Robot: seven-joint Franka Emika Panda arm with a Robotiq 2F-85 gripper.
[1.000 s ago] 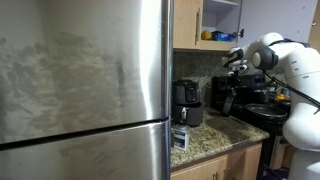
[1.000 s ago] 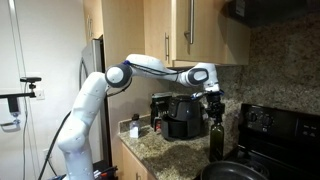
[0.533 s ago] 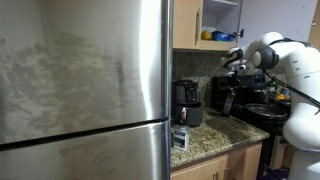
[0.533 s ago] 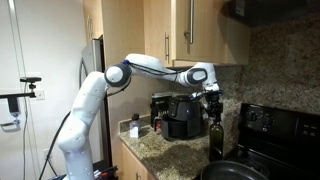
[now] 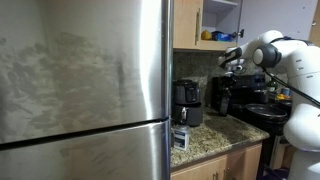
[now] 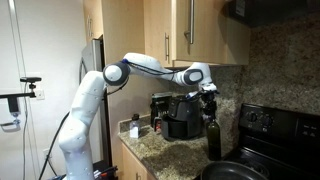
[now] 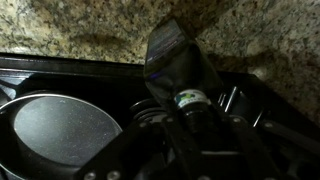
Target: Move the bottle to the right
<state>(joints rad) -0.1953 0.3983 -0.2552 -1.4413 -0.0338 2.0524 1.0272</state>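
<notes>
Pincer point(image 6: 210, 97) closed on neck of bottle point(image 6: 212, 138). Bottle upright, right of air fryer point(image 6: 181, 116), at tabletop point(image 6: 150, 150) edge beside stove point(image 6: 272, 128). Risks: high grip lets tall bottle swing or slip; base catches pan point(image 6: 225, 172) rim, tips.

Speckled granite countertop point(image 6: 168, 148), seen in both exterior views point(image 5: 205, 140). Boxy black air fryer point(image 6: 180, 116) stands at the back, close to the wall. A small container point(image 6: 135, 128) sits beside it, toward the end away from the stove (too small to identify). Tall dark bottle point(image 6: 212, 138) is upright at the stove end. Whether its base touches the stone cannot be told.
</notes>
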